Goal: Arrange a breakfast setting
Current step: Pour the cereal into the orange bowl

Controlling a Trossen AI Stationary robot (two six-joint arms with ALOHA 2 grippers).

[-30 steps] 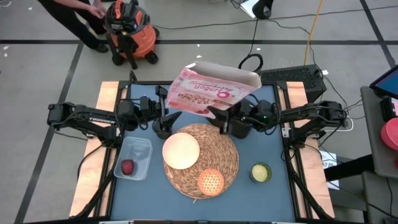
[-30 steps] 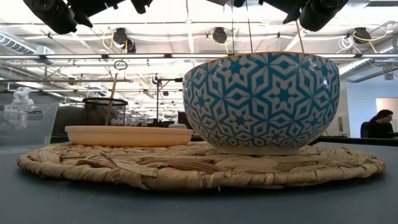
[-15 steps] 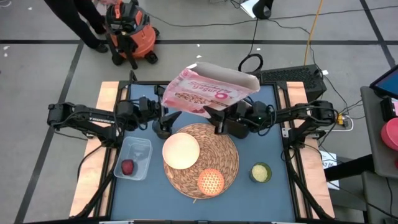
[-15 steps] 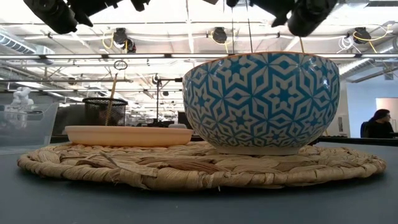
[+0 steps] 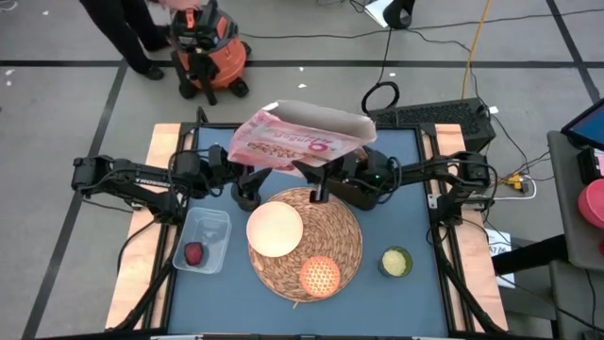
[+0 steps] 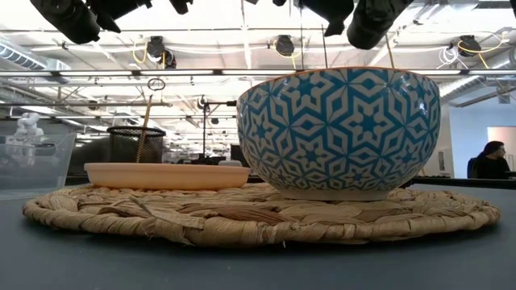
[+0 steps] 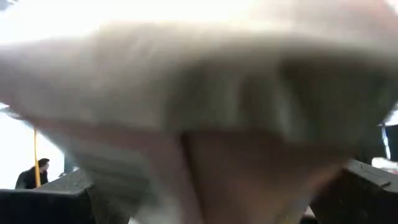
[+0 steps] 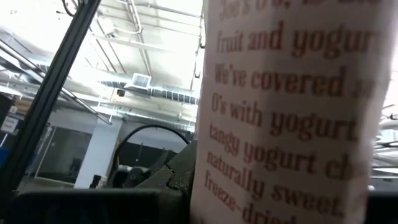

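Box: the pink-white cardboard cereal box (image 5: 300, 139) hung tilted above the bench's (image 5: 425, 302) far edge, its long axis running left to right, the open end toward the right arm; it hung just behind the cream plate (image 5: 275, 229)
Right end effector (image 5: 316, 181): clenched on the box's lower edge; the nearer arm
Left end effector (image 5: 243, 189): released, spread wide beneath the box's left end
Bearing: the plate lay toward the near-left of the grip, on the round woven straw placemat (image 5: 344, 247)

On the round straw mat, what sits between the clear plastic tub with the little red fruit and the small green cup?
In the high view, the cream plate and small orange-lined bowl lie between the tub and green cup, both on the placemat.
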